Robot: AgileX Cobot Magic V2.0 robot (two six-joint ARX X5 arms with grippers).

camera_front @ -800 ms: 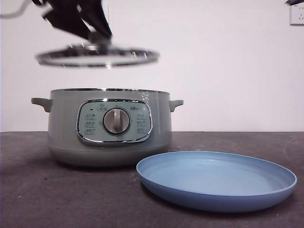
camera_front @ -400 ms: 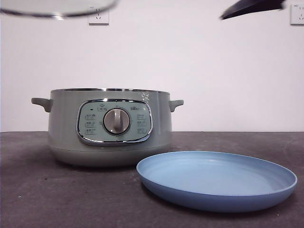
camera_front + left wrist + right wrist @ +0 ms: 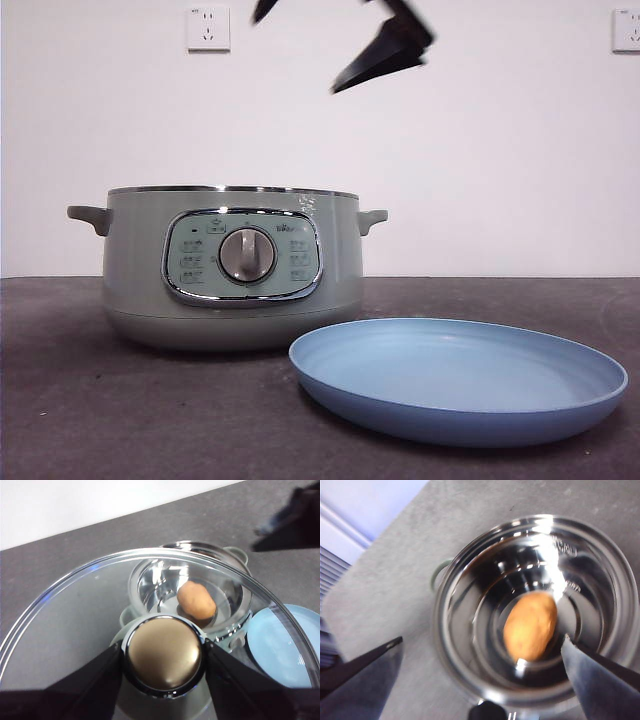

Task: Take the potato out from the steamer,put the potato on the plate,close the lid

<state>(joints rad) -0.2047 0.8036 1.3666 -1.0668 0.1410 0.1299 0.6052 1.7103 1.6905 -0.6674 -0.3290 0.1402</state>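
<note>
The steamer (image 3: 230, 265) stands open at the left of the table. The potato (image 3: 530, 625) lies in its steel bowl and also shows through the glass in the left wrist view (image 3: 196, 600). My left gripper (image 3: 164, 662) is shut on the knob of the lid (image 3: 75, 610) and holds it high above the steamer, out of the front view. My right gripper (image 3: 320, 35) is open and empty, above the steamer's mouth; in the right wrist view (image 3: 482, 640) its jaws stand wide apart over the potato. The light-blue plate (image 3: 460, 385) lies empty at the front right.
A white wall with two sockets (image 3: 208, 27) closes the back. The dark table (image 3: 60, 400) spreads around the steamer and the plate. The right arm (image 3: 295, 515) shows dark in the left wrist view.
The lid has gone up and to the left, out of the front view. The right gripper has come in from the top right to above the steamer.
</note>
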